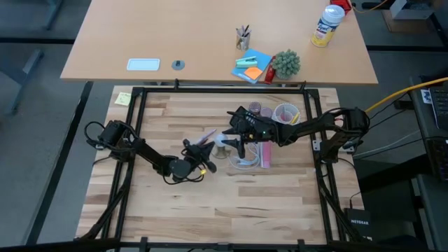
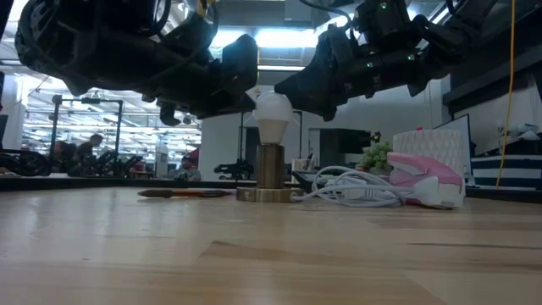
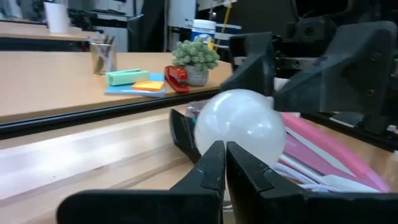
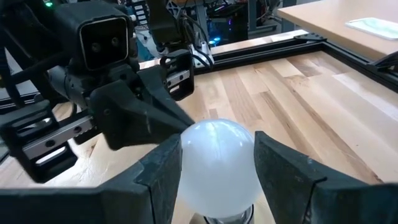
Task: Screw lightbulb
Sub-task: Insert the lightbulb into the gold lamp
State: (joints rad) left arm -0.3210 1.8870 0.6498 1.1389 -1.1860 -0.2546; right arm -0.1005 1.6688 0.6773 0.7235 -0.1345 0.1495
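The lightbulb point(image 2: 273, 114), frosted white, stands upright with its base in a brass holder point(image 2: 271, 165) on a round foot at mid-table. My right gripper point(image 4: 217, 155) reaches in from the table's right and is shut on the bulb's globe point(image 1: 222, 144). My left gripper point(image 3: 225, 152) comes level from the table's left, fingers shut. Its tips are right at the globe's other side point(image 3: 239, 124). My right gripper pinches the lightbulb's globe at its widest part point(image 4: 186, 163), one finger point(image 4: 163, 171) on each opposite side. The fingers come from the table's right, slanting slightly down. The bulb stays upright, its base in the brass holder. My left gripper's shut tips sit at the globe's side; whether they touch it, I cannot tell.
A looped white cord point(image 2: 356, 191) and a pink-and-white object point(image 2: 423, 178) lie just right of the holder. A pen point(image 2: 182, 193) lies to its left. Cups point(image 1: 283, 112) stand behind on the work board. The near half of the board point(image 1: 224, 203) is bare wood.
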